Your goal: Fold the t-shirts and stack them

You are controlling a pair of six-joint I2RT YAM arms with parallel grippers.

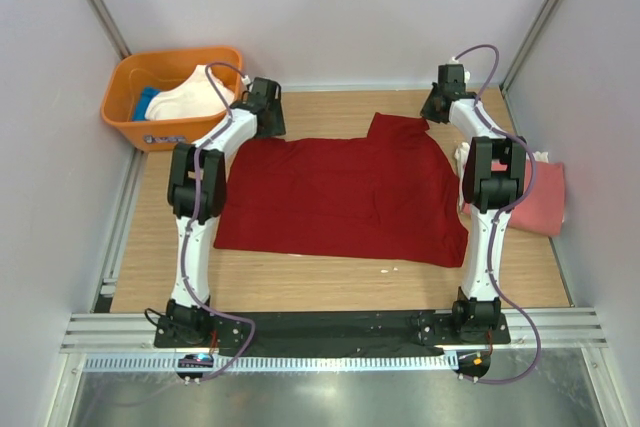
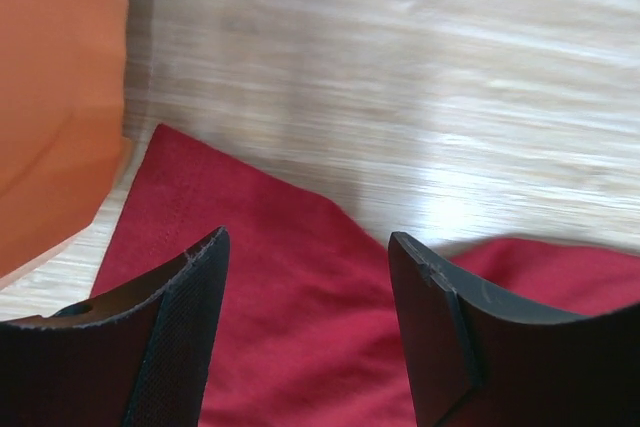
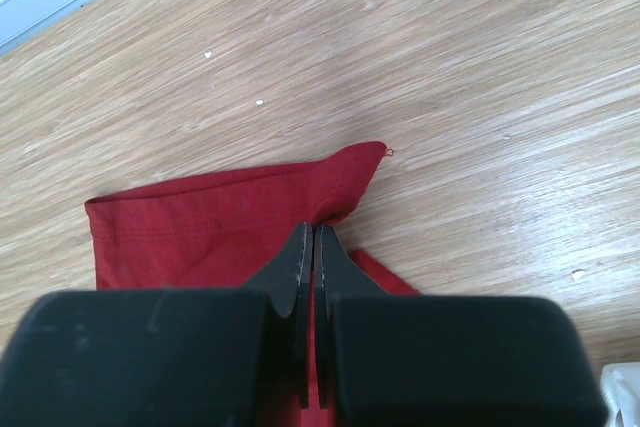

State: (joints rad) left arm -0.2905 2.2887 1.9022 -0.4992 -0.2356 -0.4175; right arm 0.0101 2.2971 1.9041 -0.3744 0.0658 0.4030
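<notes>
right gripper is clamped tight at the upper right of the top view. looks pinched on the sleeve edge of the dark red t-shirt. red cloth shows in the slit between the jaws in the wrist view, so i'd call it a grip, a thin one.

left gripper stands well open over the shirt's upper-left corner, just beside the orange tub. nothing in it, the cloth lies flat on the wood under the fingers.

status: early, i'd say.
- red shirt is spread roughly flat across the middle of the bench, one sleeve sticking out at the top edge. can't confirm any fold in it. reads as squaring up or set-up for the first fold.
- salmon-pink t-shirt lies at the right edge of the frame, partly behind the right arm. looks like a compact rectangle, so probably one folded and the start of the stack. can't see its layers.
- pale t-shirts and a blue t-shirt are heaped in the tub at upper left, not folded.

left to do: fold the red one, put it on the pink one, then everything in the tub. most of the job is open.
</notes>
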